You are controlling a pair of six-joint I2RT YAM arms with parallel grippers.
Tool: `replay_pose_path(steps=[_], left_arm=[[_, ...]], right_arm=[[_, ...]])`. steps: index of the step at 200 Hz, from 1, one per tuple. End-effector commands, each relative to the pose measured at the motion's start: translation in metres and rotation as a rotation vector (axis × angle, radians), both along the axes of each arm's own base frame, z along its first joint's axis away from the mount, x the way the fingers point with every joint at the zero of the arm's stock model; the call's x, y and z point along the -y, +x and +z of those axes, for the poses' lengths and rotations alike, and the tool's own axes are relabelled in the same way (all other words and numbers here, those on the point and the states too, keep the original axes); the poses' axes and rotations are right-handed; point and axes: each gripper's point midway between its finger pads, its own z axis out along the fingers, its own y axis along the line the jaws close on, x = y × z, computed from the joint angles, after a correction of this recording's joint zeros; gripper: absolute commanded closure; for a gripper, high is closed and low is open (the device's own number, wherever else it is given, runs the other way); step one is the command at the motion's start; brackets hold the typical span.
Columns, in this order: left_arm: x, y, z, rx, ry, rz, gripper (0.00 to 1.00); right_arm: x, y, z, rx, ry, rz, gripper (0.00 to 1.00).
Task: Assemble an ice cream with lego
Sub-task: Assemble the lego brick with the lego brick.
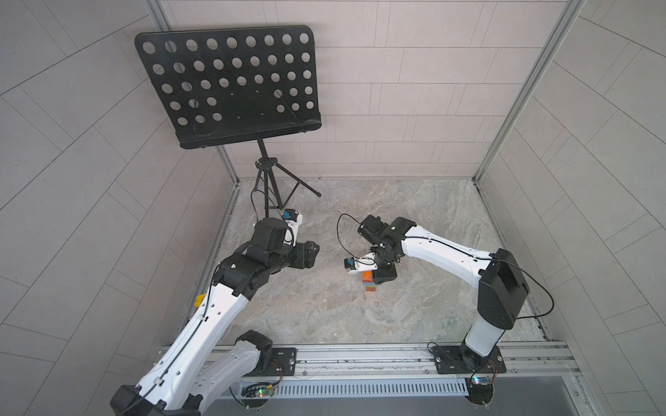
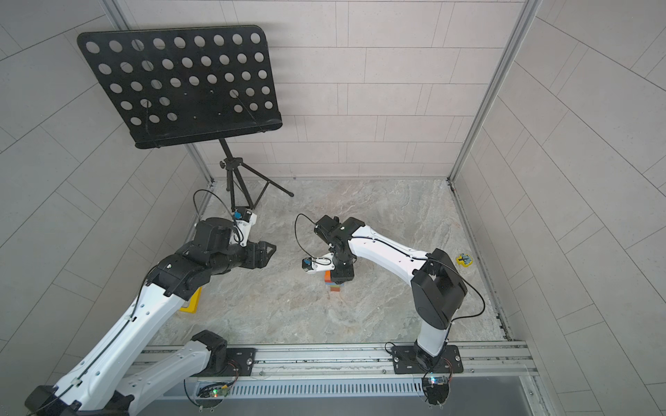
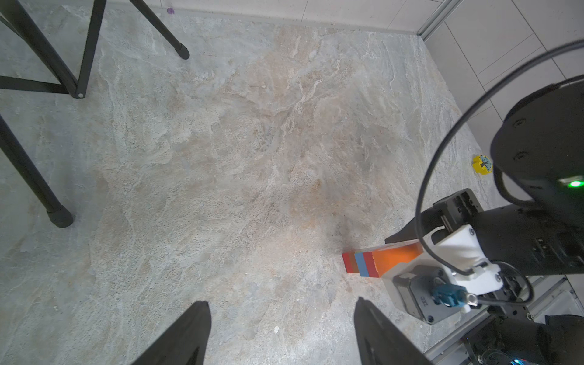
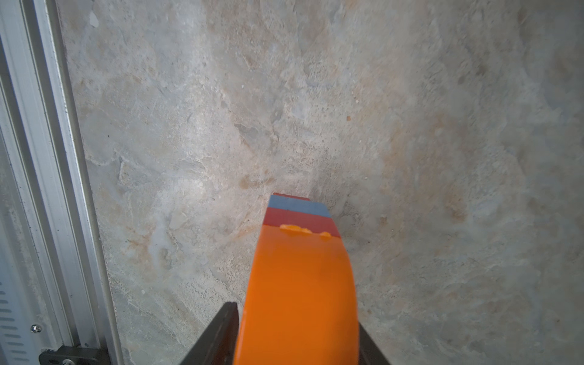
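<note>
The ice cream [image 4: 300, 278], a stack of orange, red and blue plastic bricks, is stood mid-table on the marbled tabletop [image 3: 221, 158], its dome flanked by the right gripper [image 4: 297, 316], seemingly for seating; clamped or released cannot be told. The left gripper [image 3: 281, 301] is held spread, empty, well apart.

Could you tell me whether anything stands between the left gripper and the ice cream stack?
Nothing lies on the table between the open left gripper and the ice cream. However, the right gripper has a finger on either side of its orange dome, so only the bricks below that are uncovered.
</note>
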Motion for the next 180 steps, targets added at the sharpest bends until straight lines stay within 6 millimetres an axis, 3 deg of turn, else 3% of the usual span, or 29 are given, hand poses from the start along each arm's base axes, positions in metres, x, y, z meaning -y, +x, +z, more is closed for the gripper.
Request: replay_pose_path(steps=[1,14,31,88,108,146,180], left_arm=[[0.0,0.001,0.0,0.01,-0.004,-0.001,0.22],[0.0,0.002,0.0,0.012,-0.003,-0.001,0.22],[0.005,0.0,0.003,0.026,-0.013,-0.038,0.21],[0.004,-0.001,0.024,0.118,-0.011,-0.039,0.21],[0.012,-0.005,0.031,0.153,0.02,-0.051,0.22],[0.06,-0.032,0.032,0.304,0.191,-0.092,0.23],[0.107,-0.058,-0.01,0.353,0.097,-0.053,0.23]], right_arm=[[-0.003,0.004,0.022,0.039,0.051,-0.016,0.43],[-0.002,0.006,0.026,0.045,0.058,-0.031,0.41],[-0.001,0.009,0.033,0.06,0.077,-0.05,0.26],[-0.001,0.009,0.077,0.163,0.236,-0.123,0.23],[0.005,0.016,0.095,0.252,0.295,-0.211,0.23],[0.039,0.037,0.136,0.472,0.429,-0.555,0.2],[0.071,0.023,0.149,0.493,0.522,-0.734,0.16]])
